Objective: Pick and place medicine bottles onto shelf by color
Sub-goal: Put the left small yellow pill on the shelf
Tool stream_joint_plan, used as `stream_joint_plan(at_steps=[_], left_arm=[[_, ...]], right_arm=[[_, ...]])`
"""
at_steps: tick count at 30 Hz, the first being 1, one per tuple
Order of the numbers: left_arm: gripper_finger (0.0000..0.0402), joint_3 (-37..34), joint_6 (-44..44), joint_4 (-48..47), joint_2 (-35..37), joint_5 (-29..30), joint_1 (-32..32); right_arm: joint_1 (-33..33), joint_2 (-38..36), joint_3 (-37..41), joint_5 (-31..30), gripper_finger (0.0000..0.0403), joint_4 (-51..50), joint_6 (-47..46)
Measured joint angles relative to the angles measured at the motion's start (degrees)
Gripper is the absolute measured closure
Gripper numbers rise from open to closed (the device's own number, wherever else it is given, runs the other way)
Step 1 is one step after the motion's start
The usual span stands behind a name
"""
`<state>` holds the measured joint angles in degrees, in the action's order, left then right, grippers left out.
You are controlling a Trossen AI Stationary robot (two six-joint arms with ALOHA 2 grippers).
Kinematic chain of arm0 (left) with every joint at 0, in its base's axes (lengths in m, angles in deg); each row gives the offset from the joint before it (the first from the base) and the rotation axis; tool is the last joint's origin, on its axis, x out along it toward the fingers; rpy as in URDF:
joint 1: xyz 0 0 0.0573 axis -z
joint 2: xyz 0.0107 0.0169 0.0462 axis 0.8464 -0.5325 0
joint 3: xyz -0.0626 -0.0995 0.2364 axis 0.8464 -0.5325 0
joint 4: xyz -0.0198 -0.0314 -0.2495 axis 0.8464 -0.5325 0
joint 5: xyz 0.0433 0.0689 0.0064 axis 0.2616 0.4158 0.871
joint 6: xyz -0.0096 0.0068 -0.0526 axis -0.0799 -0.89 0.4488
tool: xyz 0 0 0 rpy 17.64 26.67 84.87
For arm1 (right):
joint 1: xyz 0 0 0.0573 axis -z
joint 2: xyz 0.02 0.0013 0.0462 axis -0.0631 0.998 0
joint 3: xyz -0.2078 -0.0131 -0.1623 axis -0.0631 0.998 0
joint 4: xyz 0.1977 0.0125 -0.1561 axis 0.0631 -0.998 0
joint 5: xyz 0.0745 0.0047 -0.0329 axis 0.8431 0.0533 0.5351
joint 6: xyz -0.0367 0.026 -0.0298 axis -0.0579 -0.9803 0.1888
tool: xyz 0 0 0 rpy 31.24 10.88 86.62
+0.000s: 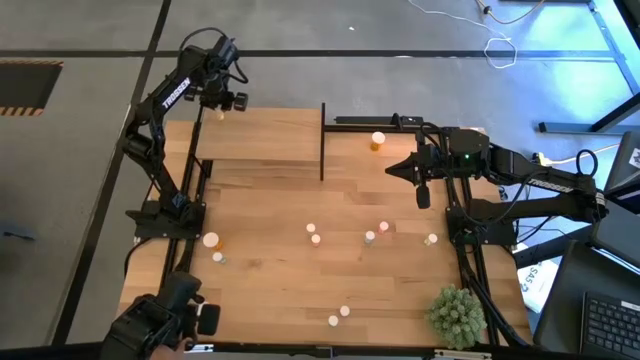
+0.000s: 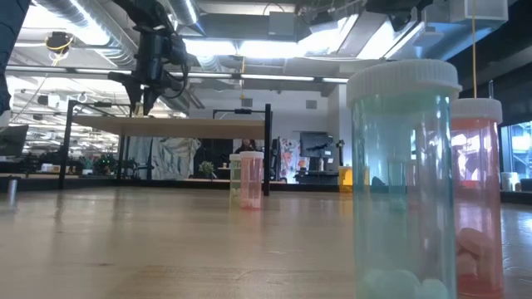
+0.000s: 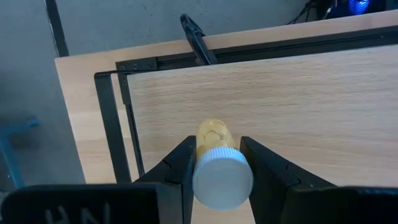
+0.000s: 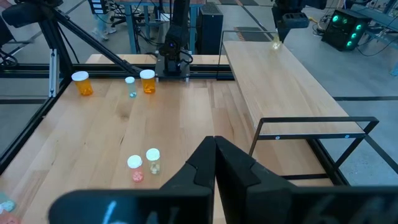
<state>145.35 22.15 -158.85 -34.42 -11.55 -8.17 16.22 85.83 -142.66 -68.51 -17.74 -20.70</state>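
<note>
My left gripper (image 3: 217, 145) hangs over the left end of the shelf (image 1: 260, 135), shut on a yellow-orange medicine bottle (image 3: 215, 133) with a white cap. In the low view this gripper (image 2: 145, 106) sits just above the shelf top (image 2: 191, 124). My right gripper (image 4: 215, 149) is shut on nothing and hovers over the table's right side (image 1: 422, 195). Several small medicine bottles stand on the tabletop, among them a pair (image 1: 313, 234) mid-table and an orange one (image 1: 211, 240) at the left. One more orange bottle (image 1: 377, 141) stands right of the shelf. My left gripper pinches the bottle between its two fingers (image 3: 186, 163), at the sides of the white cap (image 3: 222, 180) and the neck just below it. The fingers come steeply down from above. The bottle points base-down at the shelf; whether its base touches, I cannot tell.
A spiky green plant ball (image 1: 458, 315) sits at the near right corner. Thin black posts (image 1: 322, 140) stand at the shelf's right end. A pale green bottle (image 2: 403, 183) and a reddish one (image 2: 478, 191) stand close to the low camera. Bare shelf surface (image 3: 298, 106) lies ahead of the held bottle.
</note>
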Motion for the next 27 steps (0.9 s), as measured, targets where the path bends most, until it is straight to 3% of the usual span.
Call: stream_joint_plan(at_steps=[27], left_arm=[[0.0292,0.0,-2.49,-1.31,0.0,0.13,0.0]], right_arm=[[0.0,0.0,0.0,0.02,0.039,0.01,-0.02]])
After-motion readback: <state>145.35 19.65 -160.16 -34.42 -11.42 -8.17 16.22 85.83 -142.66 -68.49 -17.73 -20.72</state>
